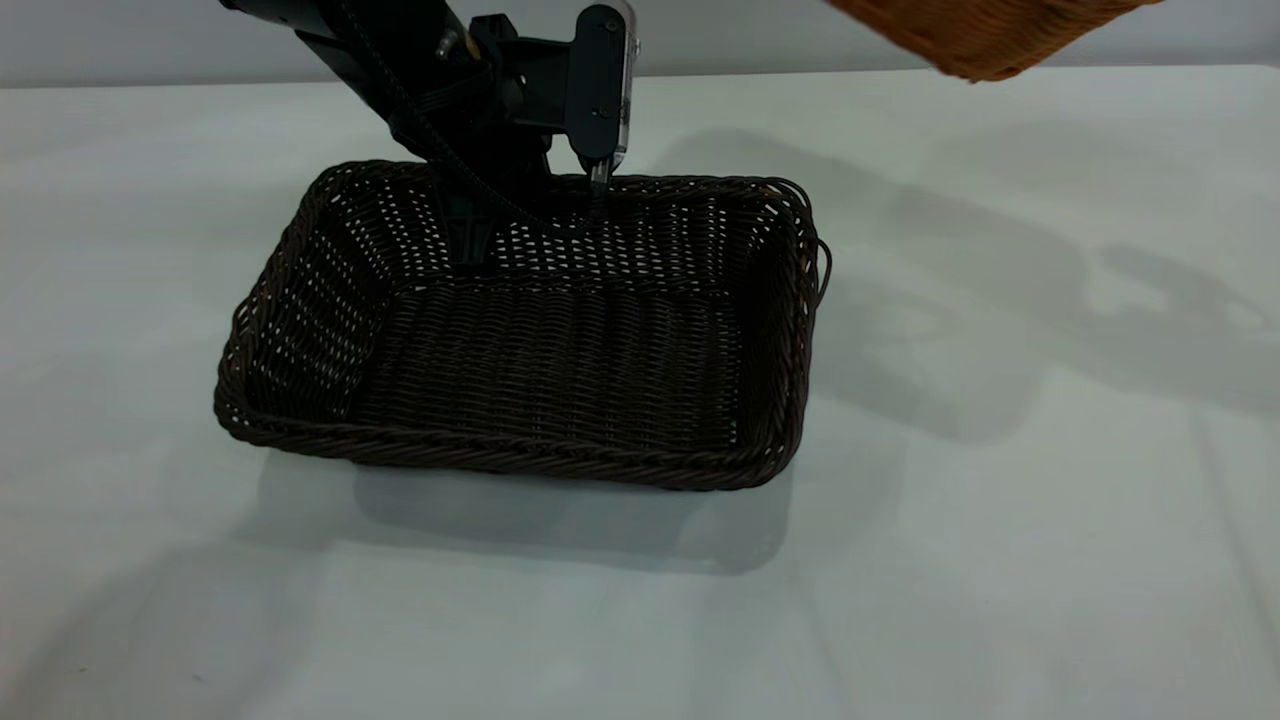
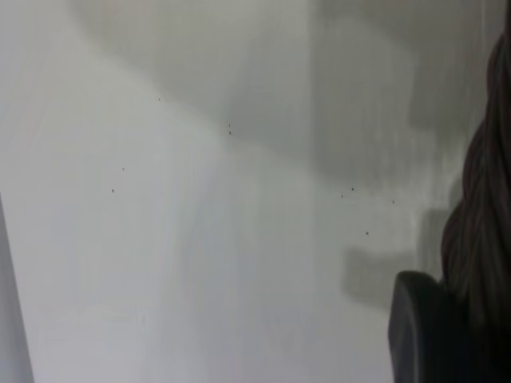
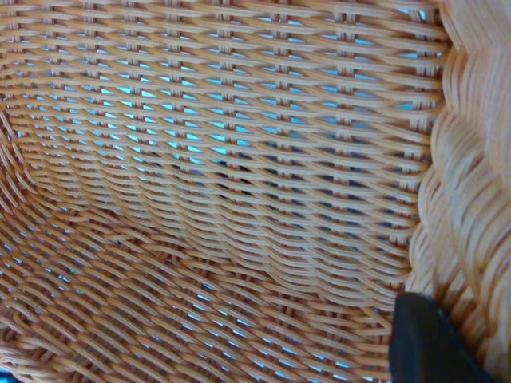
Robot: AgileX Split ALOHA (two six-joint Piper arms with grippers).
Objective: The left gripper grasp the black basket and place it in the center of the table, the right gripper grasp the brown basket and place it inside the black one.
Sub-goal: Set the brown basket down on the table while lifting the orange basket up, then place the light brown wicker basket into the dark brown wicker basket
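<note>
The black basket [image 1: 540, 340] stands near the middle of the table [image 1: 1000, 560]. My left gripper [image 1: 540, 210] is at its far long rim, one finger inside the wall and one outside, shut on the rim. In the left wrist view a dark finger [image 2: 423, 327] lies against the braided dark rim [image 2: 479, 223] above the white tabletop. The brown basket [image 1: 990, 35] hangs in the air at the top right, only its lower corner in view. The right wrist view is filled by its woven inside [image 3: 223, 175]; a dark finger [image 3: 431, 343] of my right gripper [image 3: 459, 331] presses on its braided rim [image 3: 467, 159].
The white tabletop stretches wide on all sides of the black basket. Shadows of the raised basket and the arm fall on the table to the right [image 1: 1000, 300]. The table's far edge meets a grey wall [image 1: 150, 40].
</note>
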